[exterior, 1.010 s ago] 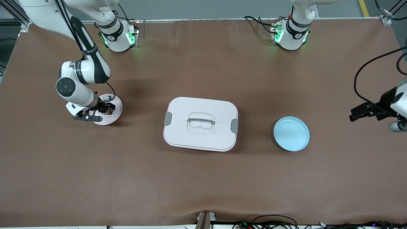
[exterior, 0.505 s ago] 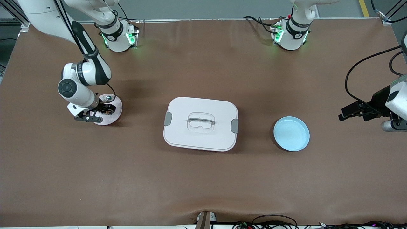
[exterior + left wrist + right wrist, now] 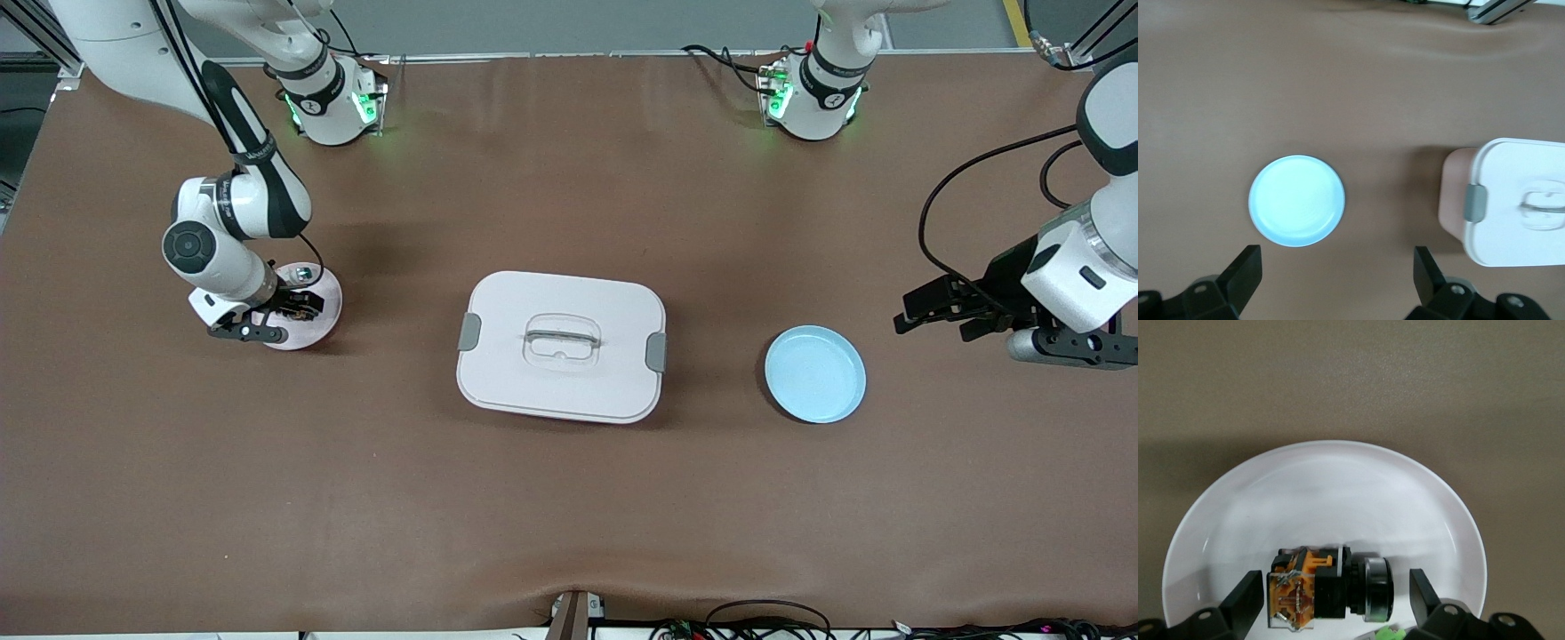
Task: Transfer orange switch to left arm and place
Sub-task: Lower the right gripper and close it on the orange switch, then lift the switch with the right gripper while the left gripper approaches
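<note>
Blue plate (image 3: 1297, 201) on brown table (image 3: 1338, 87) — white box (image 3: 1511, 200) nearby, left gripper (image 3: 1337, 280) spread.

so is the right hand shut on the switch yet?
Not yet. The right hand is open, its fingers standing either side of the orange switch on the pink plate, with gaps showing.

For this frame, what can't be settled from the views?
- Front view: the orange switch on the pink plate is mostly covered by the right gripper.
- Right wrist view: whether the fingers touch the switch is unclear; a green piece is cut off by the frame edge.
- Left wrist view: the box is cut off at the edge.
</note>
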`<state>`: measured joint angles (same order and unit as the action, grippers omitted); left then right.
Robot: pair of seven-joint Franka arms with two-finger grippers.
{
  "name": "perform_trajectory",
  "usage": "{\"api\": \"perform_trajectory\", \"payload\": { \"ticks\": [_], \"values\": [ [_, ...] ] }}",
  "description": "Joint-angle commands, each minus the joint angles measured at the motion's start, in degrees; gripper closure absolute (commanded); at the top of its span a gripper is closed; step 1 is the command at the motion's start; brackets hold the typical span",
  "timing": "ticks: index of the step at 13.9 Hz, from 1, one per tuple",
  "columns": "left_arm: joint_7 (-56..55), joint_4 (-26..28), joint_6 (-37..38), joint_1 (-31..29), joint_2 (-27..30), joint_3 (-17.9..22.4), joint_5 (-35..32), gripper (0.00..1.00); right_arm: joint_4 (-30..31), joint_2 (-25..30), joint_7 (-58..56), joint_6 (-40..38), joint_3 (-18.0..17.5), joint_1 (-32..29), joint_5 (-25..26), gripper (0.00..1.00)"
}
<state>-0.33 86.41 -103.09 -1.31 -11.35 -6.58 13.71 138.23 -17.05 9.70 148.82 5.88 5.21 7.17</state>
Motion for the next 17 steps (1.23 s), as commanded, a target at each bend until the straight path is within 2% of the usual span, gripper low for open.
{"api": "perform_trajectory", "payload": {
  "ticks": [1, 2, 3, 7, 9, 12, 17],
  "values": [
    [-0.11, -0.11, -1.32, -0.27, -0.08, -1.32, 3.32, 0.00, 0.02, -0.36, 0.84, 0.86, -0.35, -0.91, 1.44, 0.54],
    [-0.11, -0.02, -1.58, -0.27, -0.17, -1.93, 4.21, 0.00, 0.02, -0.53, 1.11, 1.38, -0.35, -0.91, 1.44, 0.90],
    [-0.11, -0.02, -1.59, -0.27, -0.25, -2.72, 4.39, 0.00, 0.02, -0.71, 1.20, 1.56, -0.43, -1.17, 1.36, 1.00],
    [1.03, 0.25, -1.23, -0.19, -0.17, -4.40, 5.01, 0.00, -0.24, -0.18, 1.46, 0.51, -0.43, -1.26, 1.36, 1.00],
    [0.08, 0.25, -1.41, -0.10, -0.34, -6.24, 5.18, 0.00, -1.55, 0.69, 1.46, -3.07, -0.43, -1.26, 0.92, 1.00],
    [-0.28, 0.33, -1.32, -0.18, -0.96, -8.00, 5.97, 0.00, -6.55, 4.46, 1.63, -15.89, -0.61, -0.65, -2.14, 1.00],
    [-5.02, 0.42, -1.58, -0.10, -1.83, -8.45, 15.71, 0.00, -21.83, 6.06, 4.43, -40.15, -0.70, 0.67, -16.46, 1.00]
  ]
}}
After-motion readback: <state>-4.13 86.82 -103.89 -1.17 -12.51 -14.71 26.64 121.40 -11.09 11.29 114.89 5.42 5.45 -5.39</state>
